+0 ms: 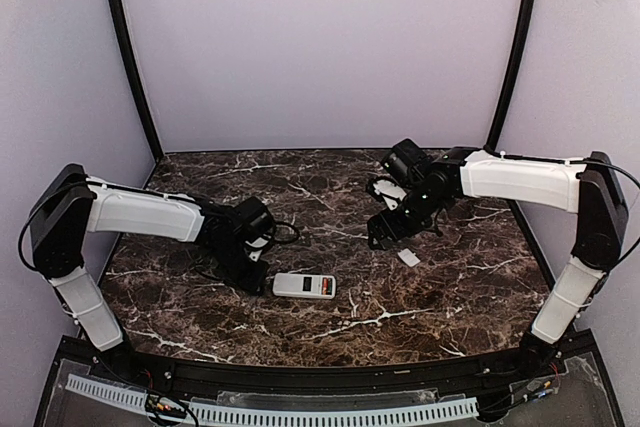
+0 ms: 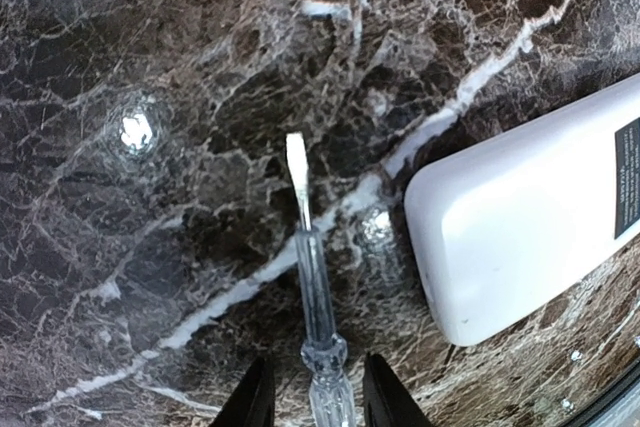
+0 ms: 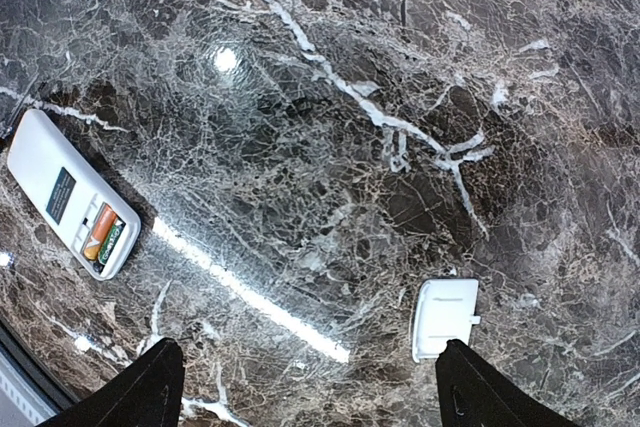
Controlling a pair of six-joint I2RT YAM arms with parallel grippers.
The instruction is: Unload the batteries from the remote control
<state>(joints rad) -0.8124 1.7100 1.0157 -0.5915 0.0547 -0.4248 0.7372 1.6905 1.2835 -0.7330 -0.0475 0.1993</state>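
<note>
So the remote control (image 1: 306, 285) lies lower middle of the top view on the table (image 1: 450, 307), with the batteries (image 3: 103, 237) in its right end. Cover plate (image 1: 408, 258) sits up-right of it, apart. Screwdriver (image 2: 315, 297) is near its left end.

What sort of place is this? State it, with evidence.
Probably a robot lab test booth: plain walls enclose a marble-patterned table, with left arm and right arm bolted at its near edge.
</note>
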